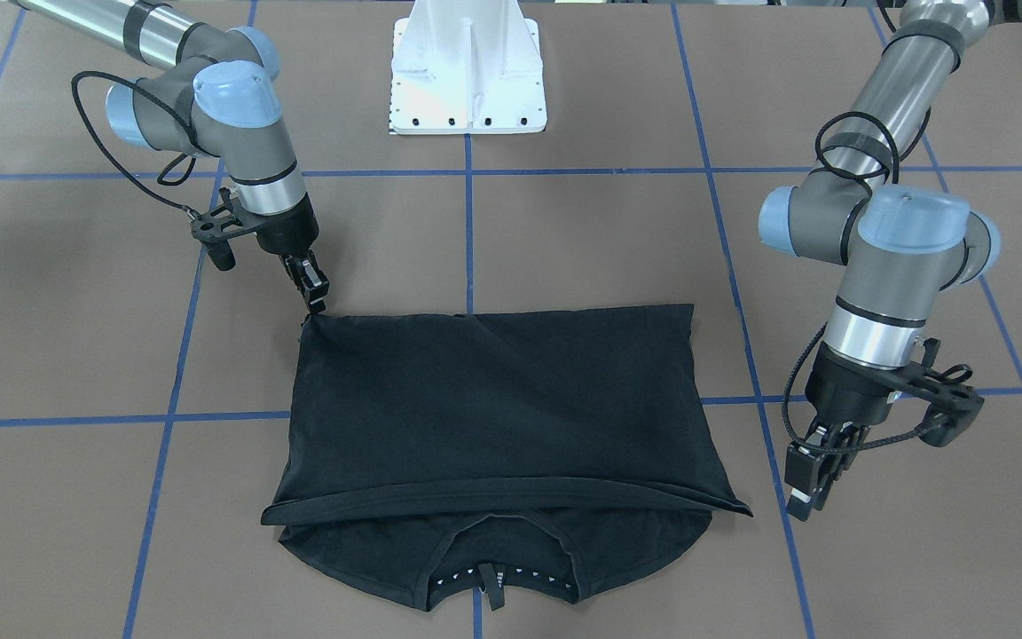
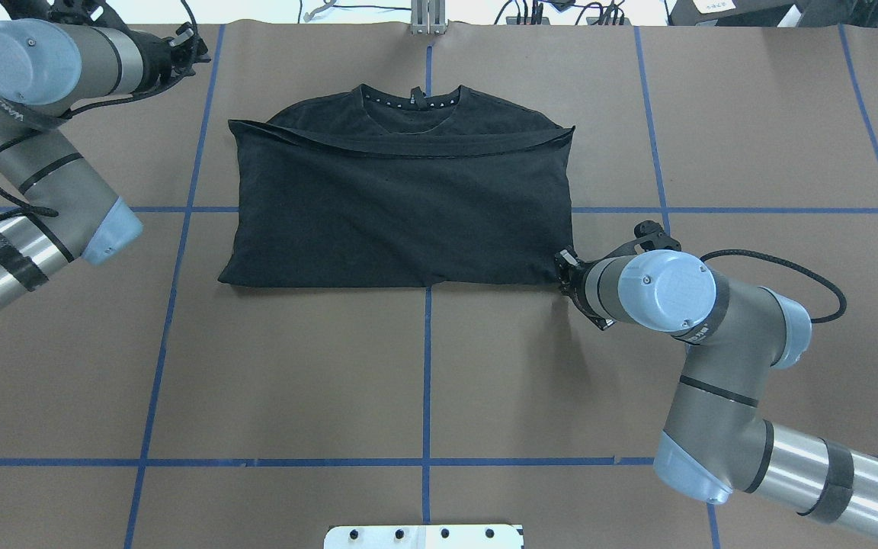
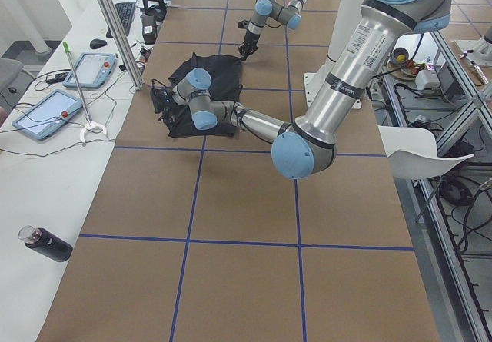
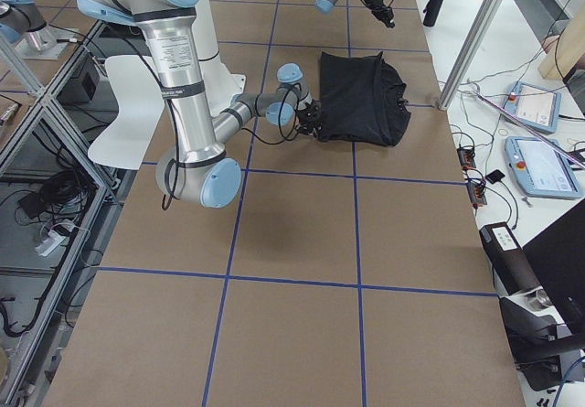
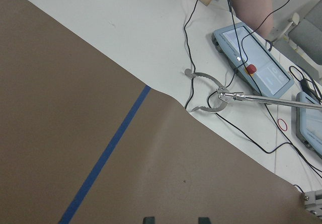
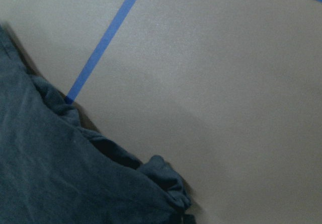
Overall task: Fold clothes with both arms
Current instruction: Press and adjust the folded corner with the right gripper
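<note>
Black T-shirt lies folded, right hand pinching its corner.

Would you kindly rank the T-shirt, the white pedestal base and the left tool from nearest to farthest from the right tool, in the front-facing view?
1. T-shirt: its corner sits at the right tool.
2. white pedestal base: top middle.
3. left tool: far across, view's right.

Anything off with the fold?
The T-shirt fold is uneven: the folded-up hem bows across the chest and its corners stick out past the shoulders. The corner at the right gripper is bunched.
</note>
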Robot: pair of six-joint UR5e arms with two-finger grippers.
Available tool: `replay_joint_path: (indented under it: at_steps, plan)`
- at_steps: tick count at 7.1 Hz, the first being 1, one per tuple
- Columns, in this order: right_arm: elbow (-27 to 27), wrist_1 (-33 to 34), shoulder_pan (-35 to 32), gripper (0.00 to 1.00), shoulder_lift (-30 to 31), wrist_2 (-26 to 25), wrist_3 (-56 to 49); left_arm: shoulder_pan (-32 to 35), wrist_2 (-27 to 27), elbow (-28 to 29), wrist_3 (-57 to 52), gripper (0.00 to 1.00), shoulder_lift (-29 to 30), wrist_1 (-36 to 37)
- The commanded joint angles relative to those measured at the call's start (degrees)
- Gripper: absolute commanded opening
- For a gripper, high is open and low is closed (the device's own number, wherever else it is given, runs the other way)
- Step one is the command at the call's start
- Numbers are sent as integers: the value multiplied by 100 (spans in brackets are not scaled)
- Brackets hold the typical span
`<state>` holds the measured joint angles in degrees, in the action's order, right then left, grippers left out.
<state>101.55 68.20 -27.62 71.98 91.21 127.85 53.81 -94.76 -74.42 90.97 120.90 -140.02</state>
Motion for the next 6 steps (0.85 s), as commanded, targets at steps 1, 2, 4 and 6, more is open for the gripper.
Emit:
replay_joint_path:
  at_steps: [1, 2, 4, 6]
  plan:
    - [346, 70, -32, 0, 148, 46, -23, -11, 10, -3, 0, 40, 4, 1]
    - [444, 70, -24, 0, 245, 55, -23, -11, 10, -3, 0, 40, -5, 1]
    - [322, 70, -41, 43, 167, -33, 47, -20, 19, 6, 0, 40, 4, 1]
    - [174, 53, -68, 70, 158, -42, 30, -29, 54, 6, 0, 40, 4, 1]
